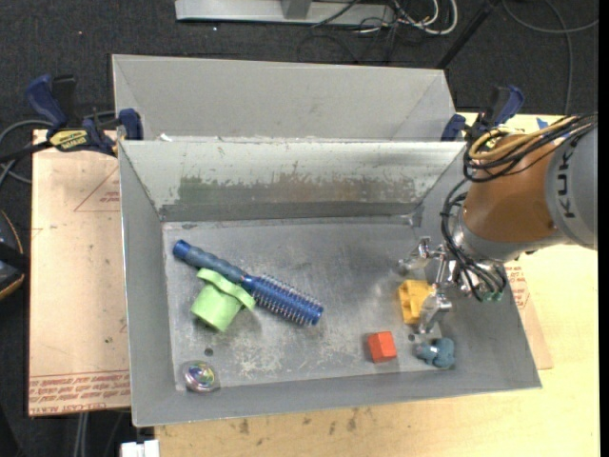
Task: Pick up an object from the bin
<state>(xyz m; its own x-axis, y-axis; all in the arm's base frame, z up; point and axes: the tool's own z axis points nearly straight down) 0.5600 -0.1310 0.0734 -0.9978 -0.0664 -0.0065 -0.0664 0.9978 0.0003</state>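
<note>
My gripper is low over the right part of the bin floor and open, one metal finger toward the back and the other toward the front. A small yellow plastic piece lies on the floor between them, just left of the gripper body. I cannot tell whether the fingers touch it. A small blue-grey lump lies right in front of the front finger. A red-orange block sits a little to its left.
On the left half lie a blue hairbrush, diagonal, a light green plastic cap-like part against it, and a shiny little ball in the front left corner. The arm with its orange cover and cables reaches in over the right wall.
</note>
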